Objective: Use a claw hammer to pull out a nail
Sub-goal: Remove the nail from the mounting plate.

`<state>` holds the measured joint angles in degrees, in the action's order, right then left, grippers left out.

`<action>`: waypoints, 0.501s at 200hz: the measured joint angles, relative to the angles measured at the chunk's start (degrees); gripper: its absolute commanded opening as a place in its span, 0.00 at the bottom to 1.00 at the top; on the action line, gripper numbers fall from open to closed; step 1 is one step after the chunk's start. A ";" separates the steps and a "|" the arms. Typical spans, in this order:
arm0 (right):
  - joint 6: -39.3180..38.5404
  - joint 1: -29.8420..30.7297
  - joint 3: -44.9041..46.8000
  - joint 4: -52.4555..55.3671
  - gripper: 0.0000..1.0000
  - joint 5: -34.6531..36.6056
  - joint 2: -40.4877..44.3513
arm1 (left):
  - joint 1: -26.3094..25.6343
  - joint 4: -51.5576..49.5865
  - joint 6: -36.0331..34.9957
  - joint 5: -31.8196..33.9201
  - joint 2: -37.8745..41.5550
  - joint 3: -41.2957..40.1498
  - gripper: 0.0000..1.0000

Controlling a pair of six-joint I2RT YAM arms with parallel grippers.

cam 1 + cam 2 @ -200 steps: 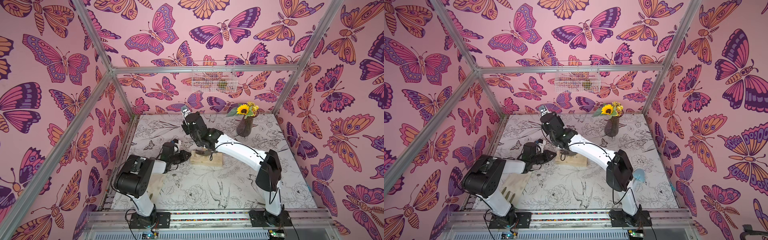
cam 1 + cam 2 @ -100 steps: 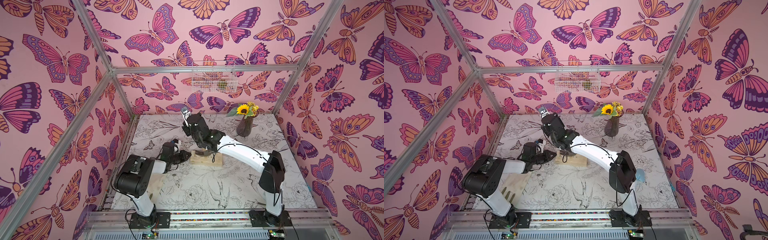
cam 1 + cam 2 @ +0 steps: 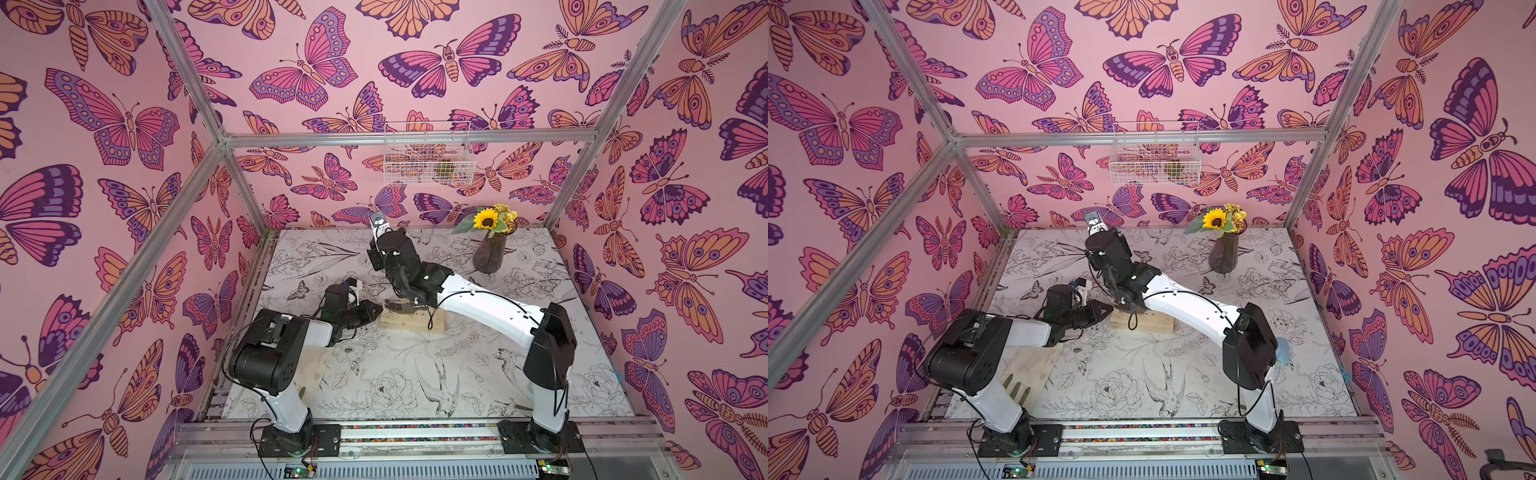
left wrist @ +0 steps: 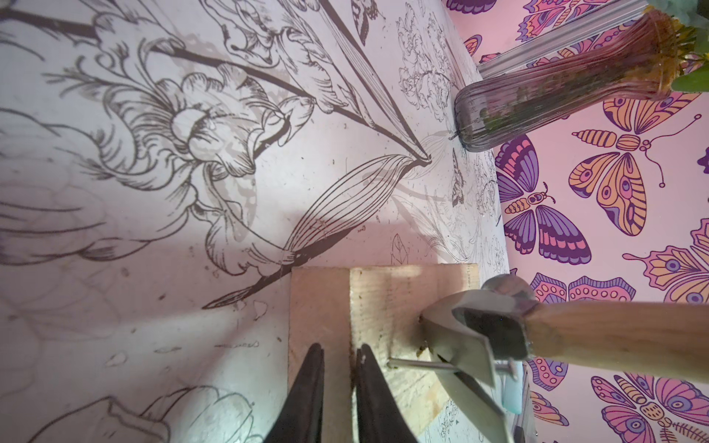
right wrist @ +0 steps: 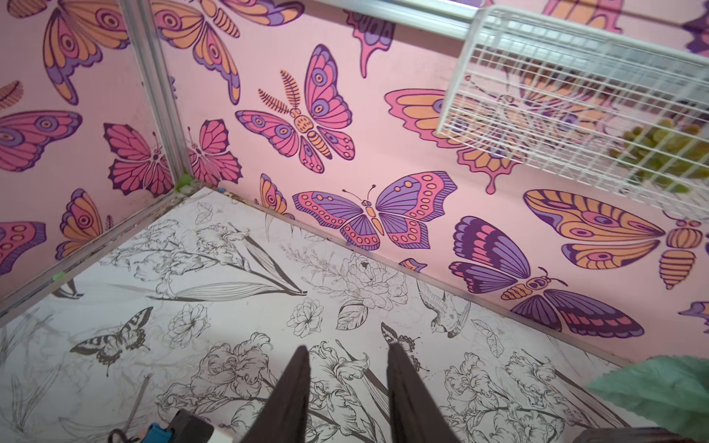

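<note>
Find the claw hammer (image 4: 568, 333) propped head-down on the wooden block (image 4: 383, 299) toward the middle of the table (image 3: 415, 374), with its pale handle rising off the block and out of the left wrist view. Note the forked claw hooked round the shank of the nail (image 4: 422, 363), just under the nail's head, with the shank already standing well clear of the wood. In both top views, make out only its grey head, tucked beneath the right arm's wrist.

See the left gripper (image 4: 341, 349) with fingers drawn almost together, leaving a bare slit and pinching nothing visible; tips set against the block's near end at its top edge, seemingly bracing it. See the right gripper (image 5: 345, 349) with fingers parted by a moderate gap and most likely clamped on the handle.

Expect a top-heavy tool: dense steel at one end, light stiff wood at the other, nothing fragile. Treat the smooth handle as liable to twist or slide under narrow pads. Take hold far up the handle, away from the head, for leverage. Rock back over the head's curve, not sideways. Keep the light block pinned, or risk lifting it with the nail
</note>
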<state>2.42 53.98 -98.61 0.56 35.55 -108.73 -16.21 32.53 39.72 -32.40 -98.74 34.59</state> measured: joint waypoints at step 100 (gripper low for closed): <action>5.35 -2.45 10.62 -8.33 0.00 0.26 6.58 | 0.00 0.04 -1.03 -0.57 5.35 -2.58 0.33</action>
<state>7.77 51.53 -87.99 -7.77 35.81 -102.15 -16.21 32.58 38.70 -32.97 -93.38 32.01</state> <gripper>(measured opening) 0.344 0.328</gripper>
